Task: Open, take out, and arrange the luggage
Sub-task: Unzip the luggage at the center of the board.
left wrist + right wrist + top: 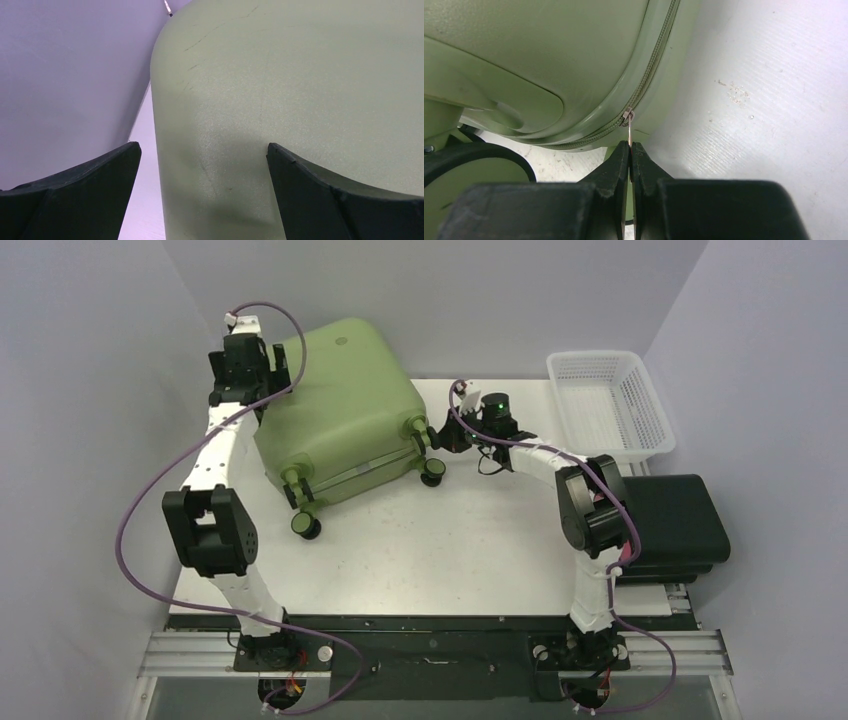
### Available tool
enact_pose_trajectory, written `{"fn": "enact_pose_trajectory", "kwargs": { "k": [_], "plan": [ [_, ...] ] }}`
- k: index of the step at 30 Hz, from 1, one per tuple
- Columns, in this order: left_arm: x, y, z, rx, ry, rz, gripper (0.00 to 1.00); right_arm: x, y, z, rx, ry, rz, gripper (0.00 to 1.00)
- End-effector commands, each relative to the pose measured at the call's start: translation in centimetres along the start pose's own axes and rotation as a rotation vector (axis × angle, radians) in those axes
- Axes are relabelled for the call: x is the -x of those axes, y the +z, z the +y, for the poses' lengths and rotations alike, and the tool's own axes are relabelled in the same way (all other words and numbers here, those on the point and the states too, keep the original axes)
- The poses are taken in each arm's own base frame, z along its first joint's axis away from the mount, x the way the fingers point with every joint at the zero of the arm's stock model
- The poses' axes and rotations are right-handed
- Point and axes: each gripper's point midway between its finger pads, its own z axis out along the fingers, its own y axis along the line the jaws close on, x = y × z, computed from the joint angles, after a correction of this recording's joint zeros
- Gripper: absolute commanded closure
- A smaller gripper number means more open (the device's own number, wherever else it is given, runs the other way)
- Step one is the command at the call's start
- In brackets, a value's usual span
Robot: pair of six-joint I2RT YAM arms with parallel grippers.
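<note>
Olive matte hard-shell luggage (340,405), rounded corners, sits toward far-left corner of white worktop (450,550); open surface runs to near edge. Left gripper (202,145) spread wide at shell. Right gripper (630,150) pinching metal zipper pull (629,131).

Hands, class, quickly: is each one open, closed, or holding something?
Left hand: open, holding nothing, facing the luggage.
Right hand: closed on the zipper pull.

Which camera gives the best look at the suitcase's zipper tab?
The right wrist view: the zipper tab hangs close up, pinched by the right gripper. The overhead view shows the whole suitcase, but the tab is too small to see; the left wrist view shows only its bare side.
</note>
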Motion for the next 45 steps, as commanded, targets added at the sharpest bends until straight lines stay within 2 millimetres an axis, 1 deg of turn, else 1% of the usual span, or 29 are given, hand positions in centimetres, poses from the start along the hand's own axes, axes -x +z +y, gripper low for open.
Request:
{"fn": "enact_pose_trajectory", "kwargs": {
  "k": [1,2,3,4,5,6,7,8,11,15,20,21,22,23,24,25,26,27,28,29,32,36,41,43,44,45],
  "plan": [
    [-12.2,1.6,0.0,0.016,0.299,0.372,0.03,2.4,0.1,0.1,0.015,-0.034,-0.123,1.0],
    [-11.8,1.7,-0.1,0.016,0.304,0.363,0.03,1.9,0.1,0.5,0.021,-0.035,-0.115,1.0],
    [-12.0,1.9,-0.9,0.002,0.328,0.365,0.03,2.1,0.0,0.8,0.026,-0.042,-0.119,1.0],
    [-11.6,2.0,-1.4,-0.007,0.336,0.353,0.03,1.9,-0.1,0.9,0.024,-0.042,-0.116,1.0],
    [-11.7,2.2,-2.0,-0.015,0.35,0.351,0.04,2.1,-0.1,0.9,0.012,-0.044,-0.122,1.0],
    [-11.3,2.4,-2.2,-0.017,0.351,0.34,0.04,2.1,0.0,0.8,0.005,-0.044,-0.123,1.0],
    [-11.4,2.9,-2.4,-0.02,0.358,0.337,0.04,2.0,0.1,0.5,-0.015,-0.04,-0.121,1.0],
    [-11.2,3.1,-2.5,-0.019,0.358,0.328,0.04,1.9,0.1,0.3,-0.028,-0.044,-0.113,1.0],
    [-11.7,4.1,-2.8,-0.021,0.385,0.335,0.04,1.6,0.2,-1.3,-0.1,-0.049,-0.092,1.0],
    [-12.0,4.6,-3.3,-0.029,0.431,0.345,0.04,2.3,0.5,-3.0,-0.162,-0.039,-0.085,1.0],
    [-12.1,4.5,-4.0,-0.057,0.447,0.337,0.02,3.1,1.6,-3.4,-0.147,-0.035,-0.063,1.0],
    [-12.1,4.5,-4.1,-0.058,0.451,0.338,0.02,3.7,1.8,-3.3,-0.143,-0.036,-0.07,1.0],
    [-12.2,4.5,-4.2,-0.061,0.457,0.339,0.02,3.2,2.2,-3.4,-0.134,-0.031,-0.058,1.0],
    [-12.3,4.5,-4.2,-0.063,0.466,0.339,0.01,3.7,2.4,-3.2,-0.127,-0.036,-0.065,1.0],
    [-12.3,4.5,-4.4,-0.066,0.473,0.339,0.01,3.4,2.7,-3.2,-0.116,-0.027,-0.058,1.0],
    [-12.2,4.4,-4.4,-0.068,0.475,0.338,0.01,3.8,3.0,-3.0,-0.107,-0.027,-0.066,1.0],
    [-12.1,4.4,-4.6,-0.075,0.479,0.335,0.01,3.4,3.4,-3.1,-0.097,-0.01,-0.058,1.0],
    [-12.0,4.4,-4.6,-0.077,0.48,0.331,0.01,3.9,3.5,-2.9,-0.089,-0.008,-0.067,1.0],
    [-12.0,4.4,-4.7,-0.08,0.484,0.33,0.01,3.6,3.9,-3.0,-0.084,0.008,-0.06,1.0],
    [-11.9,4.4,-4.7,-0.082,0.487,0.329,0.01,4.0,4.0,-2.8,-0.081,0.007,-0.066,1.0],
    [-12.2,4.4,-5.0,-0.087,0.503,0.337,0.01,3.8,4.7,-2.4,-0.077,0.006,-0.062,1.0],
    [-12.5,4.3,-5.4,-0.095,0.519,0.338,0.0,3.6,5.2,-1.8,-0.079,-0.012,-0.049,1.0],
    [-12.8,4.5,-5.4,-0.084,0.525,0.344,0.01,4.2,5.2,-2.2,-0.106,-0.024,-0.057,1.0],
    [-12.6,4.7,-5.2,-0.073,0.521,0.342,0.02,4.4,5.0,-1.5,-0.077,-0.041,-0.06,1.0],
    [-12.4,4.7,-5.2,-0.071,0.519,0.336,0.02,3.5,4.9,-1.1,-0.065,-0.04,-0.046,1.0],
    [-12.3,4.8,-5.2,-0.07,0.52,0.334,0.03,4.2,4.7,0.1,-0.032,-0.062,-0.066,1.0]
  ]
}}
